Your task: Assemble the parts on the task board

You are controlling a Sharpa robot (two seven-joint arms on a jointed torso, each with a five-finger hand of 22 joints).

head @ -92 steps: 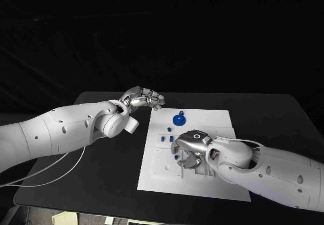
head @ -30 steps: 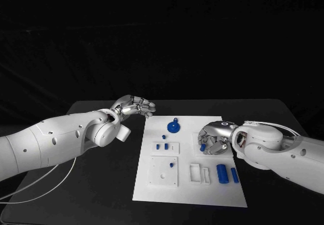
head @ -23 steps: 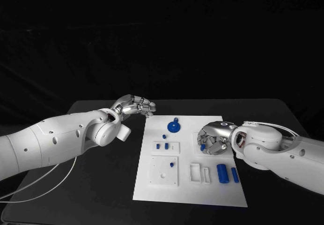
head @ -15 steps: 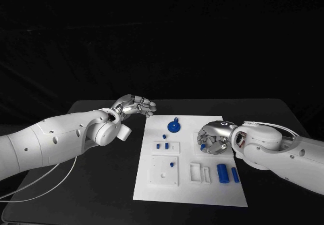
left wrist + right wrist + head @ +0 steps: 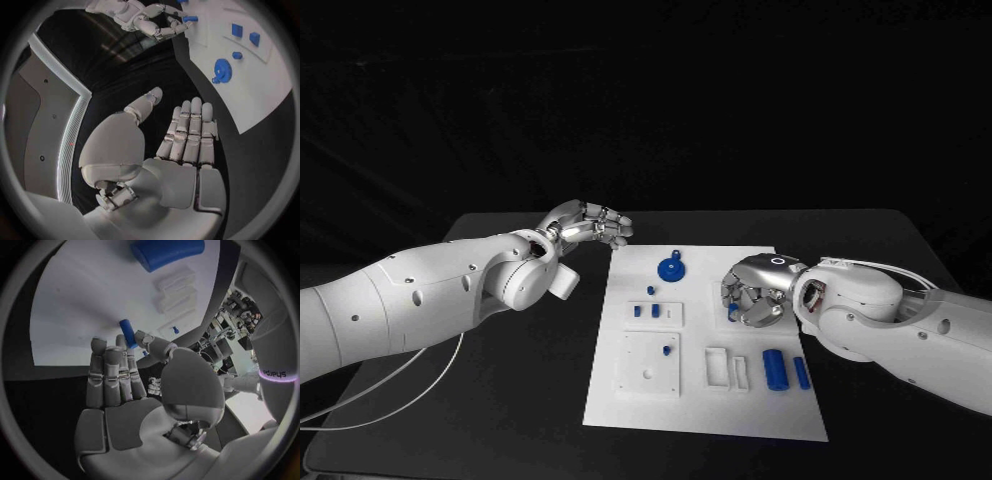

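The white task board (image 5: 711,405) lies in the middle of the black table. My right hand (image 5: 754,293) hovers over its right side and closes thumb and a finger on a small blue peg (image 5: 733,313); the peg (image 5: 128,333) and that hand (image 5: 140,17) also appear in the wrist views. My left hand (image 5: 590,224) hangs off the board's far left corner, fingers straight (image 5: 190,132), holding nothing. On the board are a blue gear (image 5: 671,268), small blue blocks (image 5: 646,311), a short peg (image 5: 668,351) standing in a raised white square, and two blue cylinders (image 5: 773,368).
White slotted holders (image 5: 727,369) stand beside the cylinders near the board's front. The gear (image 5: 220,69) lies on the board's far end, closest to my left hand. Black table (image 5: 516,400) spreads on both sides of the board.
My right hand has come away from the board's near middle to its right side and now closes on the small blue peg; over the last second it only turned slightly. The left hand stays put.
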